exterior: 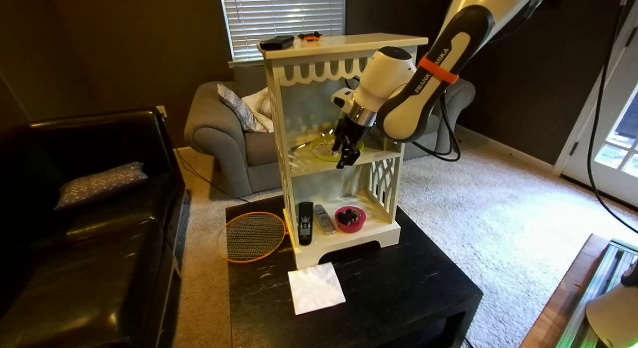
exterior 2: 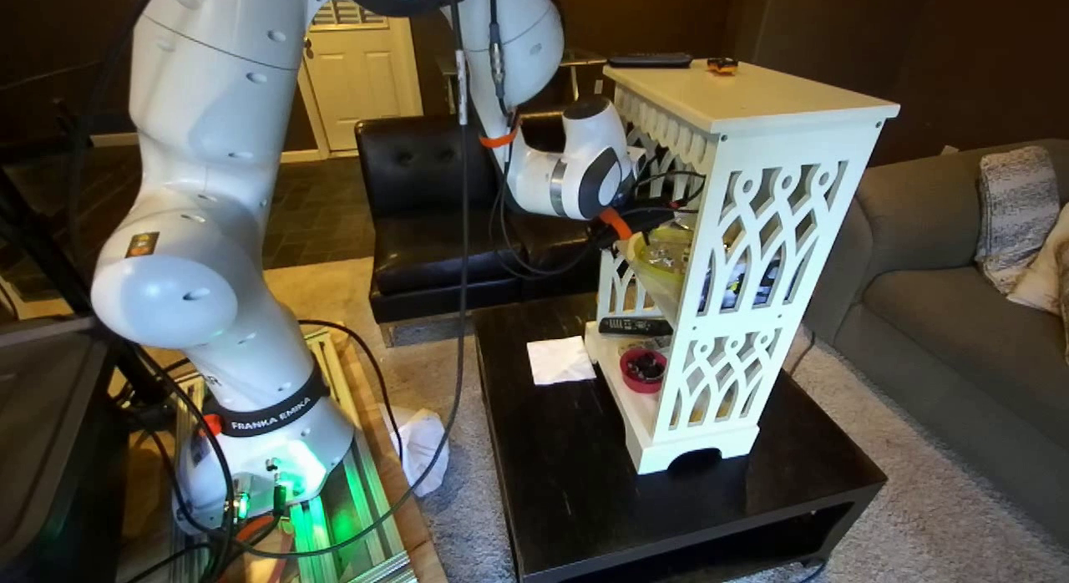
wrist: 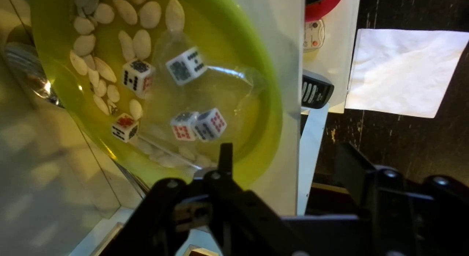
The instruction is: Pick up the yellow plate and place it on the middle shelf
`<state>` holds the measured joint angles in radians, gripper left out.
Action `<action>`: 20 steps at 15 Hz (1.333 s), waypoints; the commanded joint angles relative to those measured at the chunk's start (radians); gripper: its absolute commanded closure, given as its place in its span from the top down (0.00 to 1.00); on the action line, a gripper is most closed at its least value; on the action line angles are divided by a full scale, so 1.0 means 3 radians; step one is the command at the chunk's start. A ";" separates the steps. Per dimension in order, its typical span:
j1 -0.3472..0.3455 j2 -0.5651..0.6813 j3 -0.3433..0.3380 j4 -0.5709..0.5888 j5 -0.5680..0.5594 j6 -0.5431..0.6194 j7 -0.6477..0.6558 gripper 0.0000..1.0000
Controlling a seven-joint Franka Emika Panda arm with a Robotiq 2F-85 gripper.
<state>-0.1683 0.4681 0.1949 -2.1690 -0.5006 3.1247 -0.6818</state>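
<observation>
In front of me the yellow plate (wrist: 275, 113) rests on the middle shelf (exterior: 305, 164), round, glossy and slightly translucent, its wall curving up to a smooth rim. It carries pale, flat, oval seeds (wrist: 141, 44), white dice (wrist: 185, 67) with rounded corners and red and black marks, and crinkled clear film (wrist: 220, 89) that catches the light. The unit (exterior 2: 731, 324) is cream-white, its sides cut into pointed lattice, with scalloped trim under its top board. On its lowest tier stand a smooth red bowl (exterior: 350, 229), a grey remote (exterior: 325, 219) and a black remote (exterior: 305, 223). A creased white square (exterior: 316, 288) lies flat on the dark, scuffed table (exterior: 398, 288). My arm (exterior 2: 200, 149) stands tall and reaches across to the unit's front; my wrist (exterior: 363, 111) slants downward. The jaws of my gripper (wrist: 285, 155) are spread well apart: in the wrist view one finger (wrist: 226, 158) overlaps the plate's rim, the other shows past the shelf's front edge. Whether I touch the plate, I cannot tell.
</observation>
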 commanded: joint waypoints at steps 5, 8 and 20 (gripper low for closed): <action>0.0847 -0.0212 -0.0727 -0.0136 -0.0171 -0.0039 0.0237 1.00; 0.0817 -0.0270 -0.0552 -0.0257 -0.0187 -0.0037 0.0074 1.00; 0.0169 -0.1014 0.0950 -0.0920 0.1000 -0.1235 -0.0265 1.00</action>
<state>-0.0523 0.2893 0.3475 -2.3774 -0.3864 2.8870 -0.7194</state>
